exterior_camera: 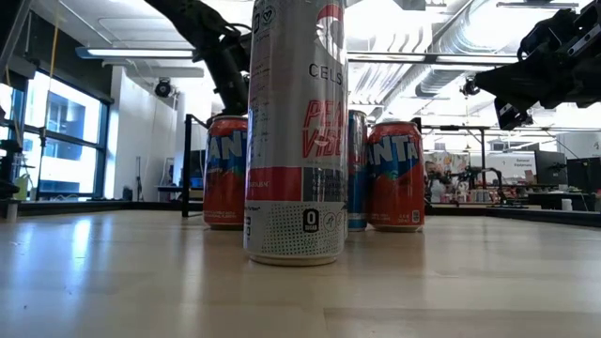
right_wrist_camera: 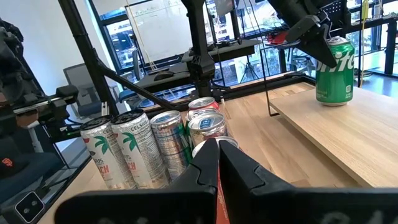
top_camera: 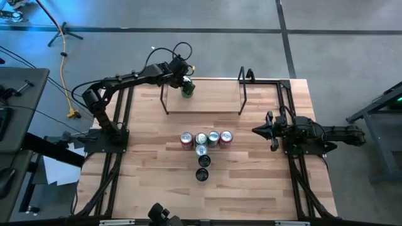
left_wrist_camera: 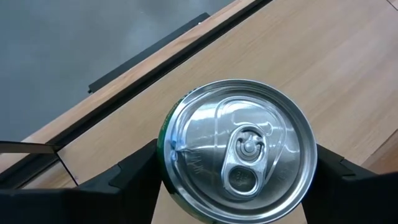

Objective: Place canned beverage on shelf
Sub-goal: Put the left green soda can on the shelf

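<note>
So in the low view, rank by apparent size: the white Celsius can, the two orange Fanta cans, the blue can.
1. White Celsius can, largest, though it is nearest the camera.
2. The two orange Fanta cans, alike.
3. Blue can, mostly hidden, so unsure.

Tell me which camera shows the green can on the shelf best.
The right wrist view: the green can stands upright on the shelf, with the left gripper around its top. The left wrist view shows only its lid, the high view a small green spot; the low view doesn't show it.
</note>
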Robot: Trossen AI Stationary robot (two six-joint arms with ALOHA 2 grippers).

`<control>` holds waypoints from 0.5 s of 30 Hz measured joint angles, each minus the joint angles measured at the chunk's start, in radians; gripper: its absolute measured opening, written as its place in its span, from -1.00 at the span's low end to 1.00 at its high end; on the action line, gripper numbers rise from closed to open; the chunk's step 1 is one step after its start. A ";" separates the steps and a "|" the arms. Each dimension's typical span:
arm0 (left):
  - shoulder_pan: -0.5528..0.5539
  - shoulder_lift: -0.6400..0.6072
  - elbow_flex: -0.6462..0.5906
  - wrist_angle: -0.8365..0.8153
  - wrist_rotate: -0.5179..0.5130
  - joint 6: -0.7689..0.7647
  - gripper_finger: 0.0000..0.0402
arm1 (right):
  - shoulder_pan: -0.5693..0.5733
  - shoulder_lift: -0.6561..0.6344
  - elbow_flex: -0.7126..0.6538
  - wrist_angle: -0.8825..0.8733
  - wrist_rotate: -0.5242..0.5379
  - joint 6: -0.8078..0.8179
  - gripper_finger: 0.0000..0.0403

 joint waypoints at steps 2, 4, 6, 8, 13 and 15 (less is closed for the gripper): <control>0.000 0.000 0.000 -0.004 0.000 -0.001 0.31 | 0.000 0.000 0.000 0.000 0.000 0.000 -1.00; 0.000 0.000 0.000 -0.011 0.001 0.015 0.31 | 0.000 0.000 0.000 0.000 0.000 0.000 -1.00; 0.000 0.000 -0.001 -0.012 0.005 0.035 0.31 | 0.000 0.000 0.000 0.000 0.000 0.000 -1.00; 0.000 0.000 -0.001 -0.012 0.010 0.040 0.31 | 0.000 0.000 0.000 0.000 0.000 0.000 -1.00; 0.001 0.000 -0.001 -0.014 0.012 0.048 0.34 | 0.000 0.000 0.000 0.000 0.000 0.000 -1.00; 0.001 0.000 -0.001 -0.015 0.013 0.046 0.39 | 0.000 0.000 0.000 0.000 0.000 0.000 -1.00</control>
